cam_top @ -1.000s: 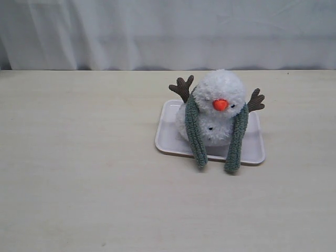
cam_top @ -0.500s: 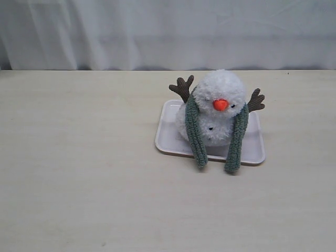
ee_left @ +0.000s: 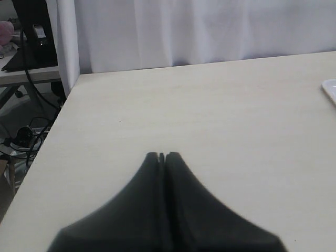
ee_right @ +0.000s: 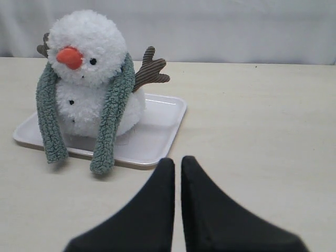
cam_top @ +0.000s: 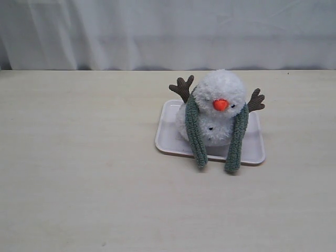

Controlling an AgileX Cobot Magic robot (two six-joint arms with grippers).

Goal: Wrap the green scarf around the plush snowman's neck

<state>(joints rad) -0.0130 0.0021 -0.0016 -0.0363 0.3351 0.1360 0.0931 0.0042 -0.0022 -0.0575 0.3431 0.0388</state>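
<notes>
Can't see how the green scarf (cam_top: 195, 131) runs behind the plush snowman (cam_top: 220, 86), its head hides that. Left wrist view only catches a sliver of the tray (ee_left: 331, 88), cut off at the edge.

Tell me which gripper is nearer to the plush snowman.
Right. The right gripper is short of the tray, with the plush snowman ahead to its left; the left gripper is far off near the table edge, seeing only a sliver of tray.

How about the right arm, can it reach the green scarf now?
Probably yes. Only bare table lies between the right arm's jaws and the near end of the green scarf, hanging over the tray rim. The jaws are shut, so they'd need opening first.
</notes>
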